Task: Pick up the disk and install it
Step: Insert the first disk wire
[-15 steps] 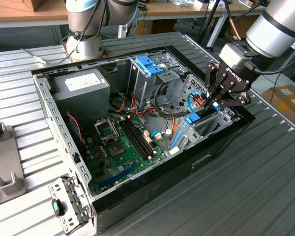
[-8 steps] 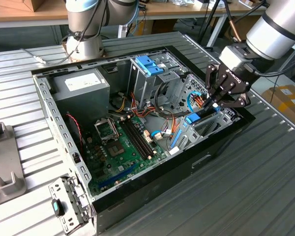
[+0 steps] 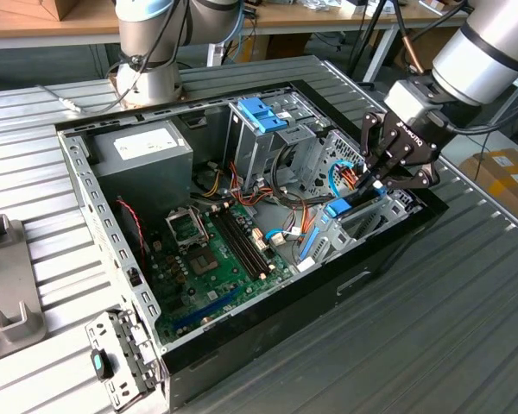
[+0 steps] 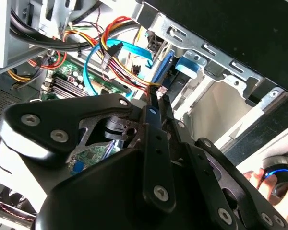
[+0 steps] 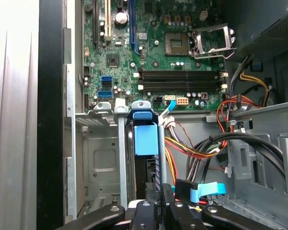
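The gripper, right of centre in the exterior view, reaches into the open computer case; its fingers are nearly closed. The motherboard lies lower centre. The disk stands on edge in the drive bay, blue rail showing, just beneath the gripper.

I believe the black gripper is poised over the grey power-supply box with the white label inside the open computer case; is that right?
Not quite: the exterior view shows the black gripper over the blue-railed grey metal disk in the drive bay, across the open computer case from the grey power-supply box.
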### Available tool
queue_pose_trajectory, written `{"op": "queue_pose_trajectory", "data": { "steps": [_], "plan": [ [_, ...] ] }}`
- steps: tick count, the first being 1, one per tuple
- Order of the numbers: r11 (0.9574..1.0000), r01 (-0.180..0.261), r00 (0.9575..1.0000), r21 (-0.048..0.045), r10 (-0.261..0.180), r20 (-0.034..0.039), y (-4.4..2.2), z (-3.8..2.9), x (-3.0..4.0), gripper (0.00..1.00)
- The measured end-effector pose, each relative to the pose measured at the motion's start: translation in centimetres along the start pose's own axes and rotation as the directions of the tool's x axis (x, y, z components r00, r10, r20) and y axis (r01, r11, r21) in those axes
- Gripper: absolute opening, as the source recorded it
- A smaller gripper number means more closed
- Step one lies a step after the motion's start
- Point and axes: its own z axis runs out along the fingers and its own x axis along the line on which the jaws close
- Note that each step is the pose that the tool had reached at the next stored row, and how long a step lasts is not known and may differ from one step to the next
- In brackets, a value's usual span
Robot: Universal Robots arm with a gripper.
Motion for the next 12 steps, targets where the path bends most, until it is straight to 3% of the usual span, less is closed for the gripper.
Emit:
{"op": "queue_pose_trajectory", "data": {
  "steps": [1,6,12],
  "plan": [
    [1.0,-0.001,1.0,-0.0077,0.001,-0.0001,0.01,0.0,0.0,0.17],
    [0.9998,-0.002,1.0,-0.0187,0.002,0.0001,0.0,0.02,0.01,0.17],
    [0.9998,-0.003,1.0,-0.0217,0.003,0.0003,-0.01,0.01,0.01,0.17]
  ]
}}
